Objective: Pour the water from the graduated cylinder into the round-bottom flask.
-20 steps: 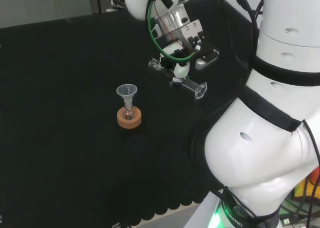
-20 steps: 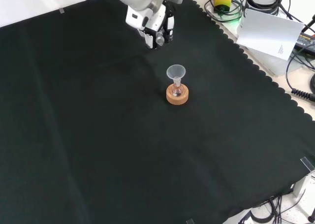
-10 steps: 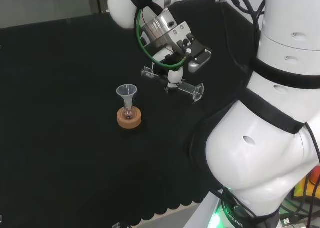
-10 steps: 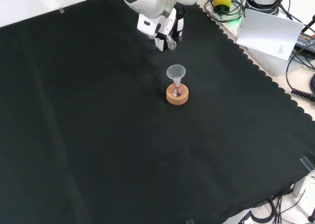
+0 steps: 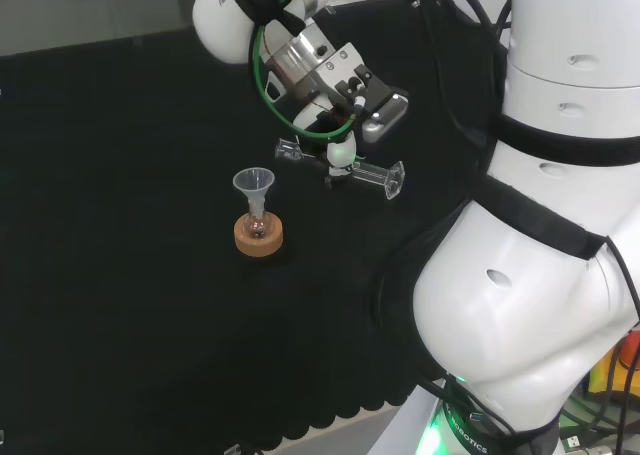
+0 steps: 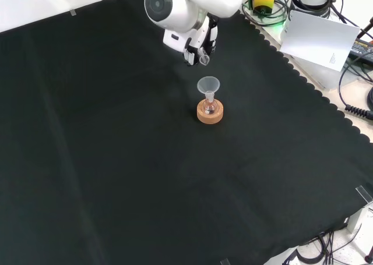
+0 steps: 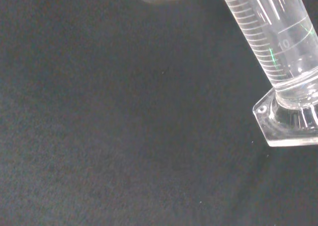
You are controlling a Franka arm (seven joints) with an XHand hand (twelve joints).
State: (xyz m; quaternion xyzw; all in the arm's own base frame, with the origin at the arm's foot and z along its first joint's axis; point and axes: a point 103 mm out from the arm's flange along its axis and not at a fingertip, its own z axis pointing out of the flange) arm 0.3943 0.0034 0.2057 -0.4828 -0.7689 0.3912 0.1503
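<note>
Curled round the cylinder point(image 5: 343, 168), my hand point(image 5: 340, 85) had drifted nearer the flask point(image 5: 258, 223), now at its 2 o'clock in head view, mouth approaching the funnel point(image 5: 253, 183); pouring looked imminent.

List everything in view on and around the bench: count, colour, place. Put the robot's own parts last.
Graduated cylinder: one, clear, held lying nearly level above the cloth, mouth toward the funnel in the head view.
Funnel: one, clear, upright in the flask's neck.
Round-bottom flask: one, small, clear, on the stand near the cloth's middle.
Cork ring: one, tan, under the flask.
Black cloth: one, covers the bench.
Paper sheet: one, white, off the cloth at the front view's upper right.
Cables: several, dark, beside the sheet.
Hand: one, black and white, curled on the cylinder.
Arm links: white, at the head view's right.
</note>
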